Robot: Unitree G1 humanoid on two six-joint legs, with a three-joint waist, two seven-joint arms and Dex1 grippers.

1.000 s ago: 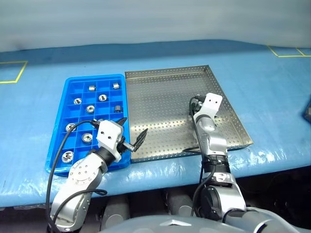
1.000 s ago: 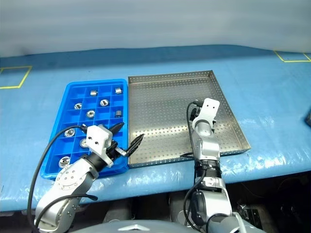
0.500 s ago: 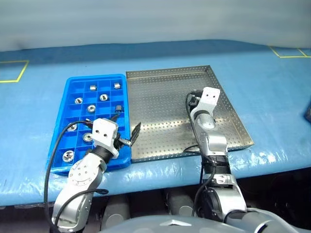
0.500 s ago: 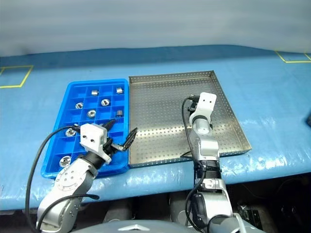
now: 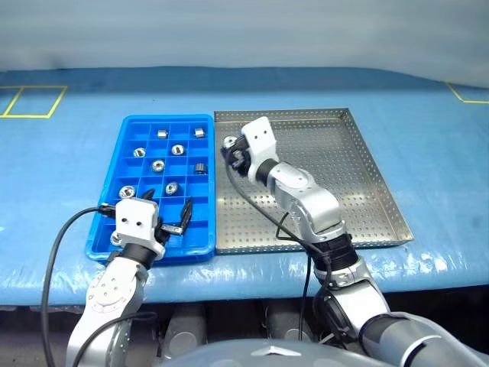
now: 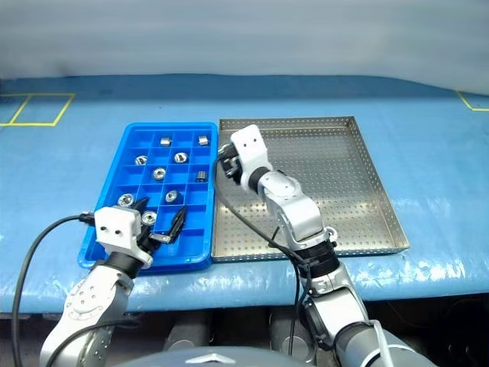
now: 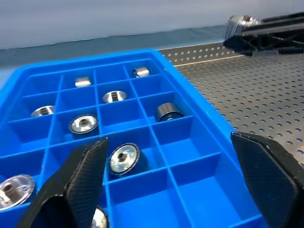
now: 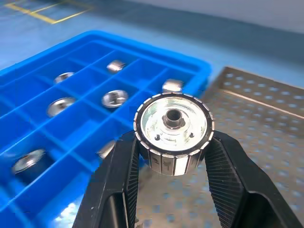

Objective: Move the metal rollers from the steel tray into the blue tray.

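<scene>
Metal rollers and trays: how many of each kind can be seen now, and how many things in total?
Metal rollers: 11 seen, 10 in the blue tray and 1 in the right gripper
Trays: 2, the blue tray and the steel tray
Total: 13

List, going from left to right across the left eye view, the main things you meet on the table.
Yellow tape outline → blue tray holding metal rollers → right gripper gripping a roller → steel tray → yellow tape corner.
</scene>
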